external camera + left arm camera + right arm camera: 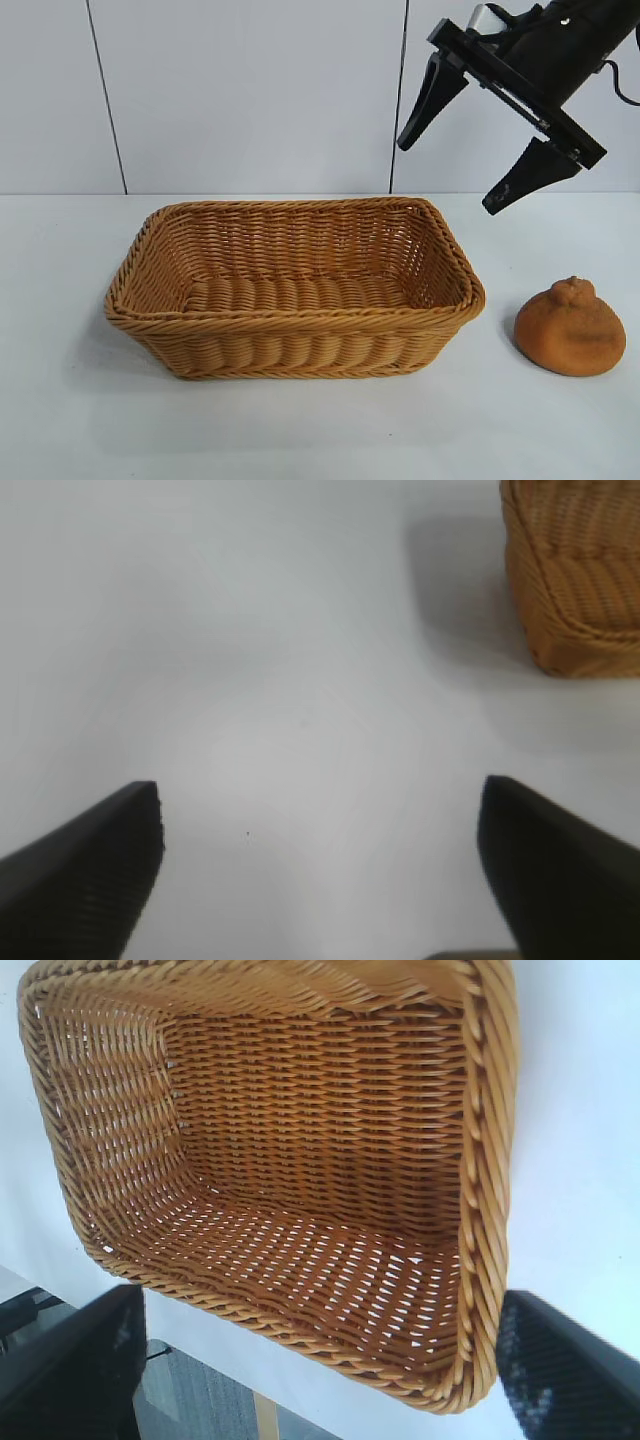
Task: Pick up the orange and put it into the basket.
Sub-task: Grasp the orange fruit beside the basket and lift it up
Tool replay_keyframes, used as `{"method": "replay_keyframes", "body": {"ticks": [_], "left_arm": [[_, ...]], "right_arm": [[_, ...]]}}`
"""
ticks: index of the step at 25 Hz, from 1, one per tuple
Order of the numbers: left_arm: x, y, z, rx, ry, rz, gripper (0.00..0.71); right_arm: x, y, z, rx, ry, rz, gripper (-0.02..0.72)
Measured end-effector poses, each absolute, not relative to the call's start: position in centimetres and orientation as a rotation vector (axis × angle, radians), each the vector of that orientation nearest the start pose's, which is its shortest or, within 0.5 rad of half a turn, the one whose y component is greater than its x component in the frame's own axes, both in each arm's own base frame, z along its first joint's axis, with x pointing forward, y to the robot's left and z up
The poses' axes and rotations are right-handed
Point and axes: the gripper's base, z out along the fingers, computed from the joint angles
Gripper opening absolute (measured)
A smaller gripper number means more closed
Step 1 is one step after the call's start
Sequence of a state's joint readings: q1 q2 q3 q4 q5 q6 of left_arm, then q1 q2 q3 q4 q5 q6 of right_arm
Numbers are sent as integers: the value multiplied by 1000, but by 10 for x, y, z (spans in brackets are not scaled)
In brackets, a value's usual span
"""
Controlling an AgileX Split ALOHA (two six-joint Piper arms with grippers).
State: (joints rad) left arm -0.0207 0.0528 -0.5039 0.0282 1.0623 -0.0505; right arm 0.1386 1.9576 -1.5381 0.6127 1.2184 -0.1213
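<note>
orange (570,328) on white table (60,300), just right of basket (300,345), apart from it | basket holds nothing | right gripper (500,138) raised above basket's right end, spread wide, touching nothing | left gripper (320,865) high over bare table, spread wide, holding nothing

You get bright, even light; the basket (300,290) casts a soft shadow toward 8 o'clock on the table (60,300), and both wrist views blur close up.

White table (60,300) bears basket (300,340) and orange (571,330)
</note>
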Motion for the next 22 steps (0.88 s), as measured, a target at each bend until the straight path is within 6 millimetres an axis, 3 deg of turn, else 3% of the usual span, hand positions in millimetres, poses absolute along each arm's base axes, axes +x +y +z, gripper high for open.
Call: {"method": "replay_keyframes", "body": {"ticks": [8, 15, 22], "left_arm": [[-6, 2, 278, -33, 2043, -10, 613], [-6, 2, 278, -33, 2042, -10, 613], [-6, 2, 278, -33, 2042, -10, 613]], "right_arm": [[384, 99, 230, -104, 3000, 811, 650], [380, 76, 235, -144, 3058, 405, 650], [378, 62, 238, -177, 3068, 170, 650]]}}
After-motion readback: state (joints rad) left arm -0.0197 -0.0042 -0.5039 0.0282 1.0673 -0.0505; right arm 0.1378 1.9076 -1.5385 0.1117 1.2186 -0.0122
